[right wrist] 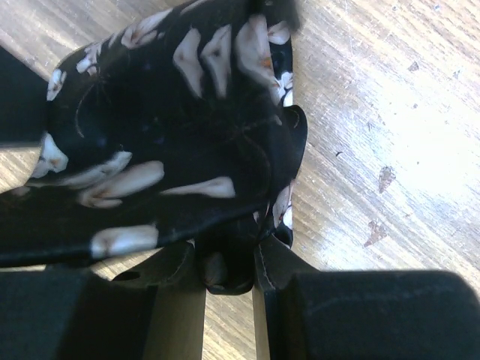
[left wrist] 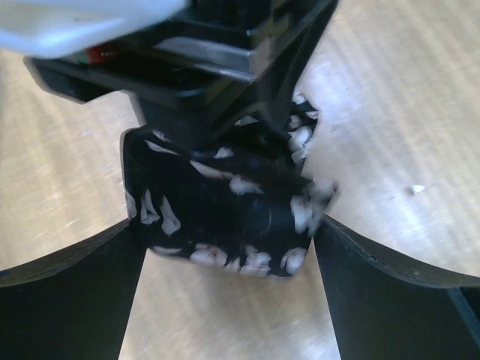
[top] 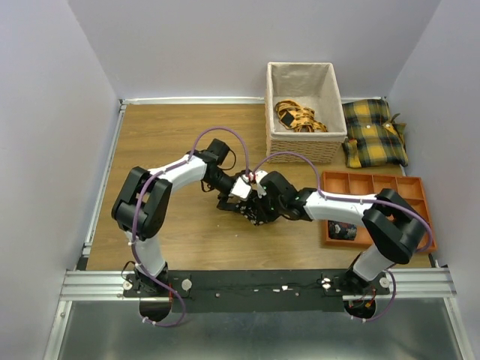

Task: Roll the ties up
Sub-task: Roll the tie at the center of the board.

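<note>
A black tie with white flowers (left wrist: 225,202) is wound into a fist-sized coil at the table's middle (top: 241,207), between both grippers. My right gripper (right wrist: 229,259) is shut on a fold of the tie (right wrist: 165,127), with fabric pinched between its fingers; it also shows in the top view (top: 259,206). My left gripper (left wrist: 229,236) is open wide, its fingertips (left wrist: 131,251) flanking the coil's near corners; in the top view it sits at the coil's left (top: 227,196). Another rolled black tie (top: 342,231) lies in the orange tray.
An orange compartment tray (top: 375,184) stands at the right. A wicker basket (top: 306,146) with yellow patterned fabric (top: 298,116) stands at the back. A yellow-and-black plaid cushion (top: 373,133) lies beside it.
</note>
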{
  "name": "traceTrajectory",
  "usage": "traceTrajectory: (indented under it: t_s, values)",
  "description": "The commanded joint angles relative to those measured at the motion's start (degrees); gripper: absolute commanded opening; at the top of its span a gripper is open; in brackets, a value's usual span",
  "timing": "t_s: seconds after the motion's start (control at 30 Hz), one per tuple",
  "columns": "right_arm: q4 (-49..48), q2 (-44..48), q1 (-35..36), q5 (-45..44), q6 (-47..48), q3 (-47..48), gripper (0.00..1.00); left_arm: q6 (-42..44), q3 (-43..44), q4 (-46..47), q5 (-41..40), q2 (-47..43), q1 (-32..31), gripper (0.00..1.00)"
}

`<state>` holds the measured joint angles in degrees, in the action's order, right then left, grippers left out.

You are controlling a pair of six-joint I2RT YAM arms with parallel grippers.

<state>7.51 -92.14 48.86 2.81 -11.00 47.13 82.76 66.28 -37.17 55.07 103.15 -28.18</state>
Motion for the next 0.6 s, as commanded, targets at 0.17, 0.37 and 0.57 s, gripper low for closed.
traceTrajectory:
  t_s: [0.17,0.37,0.57]
  values:
    - [-4.7,0.7,0.9,-4.3,0.5,-4.1,0.14,1.8,2.1,-6.7,9.2,3.5,-3.7,0.99]
    - [-11.2,4.0,1.5,-6.9,2.0,-7.7,0.14,-17.7,-0.3,7.9,7.9,4.3,-5.1,0.99]
    - [-16.4,5.8,3.6,-8.3,4.8,-10.9,0.14,-21.2,-1.3,11.2,8.4,4.4,-4.6,0.86]
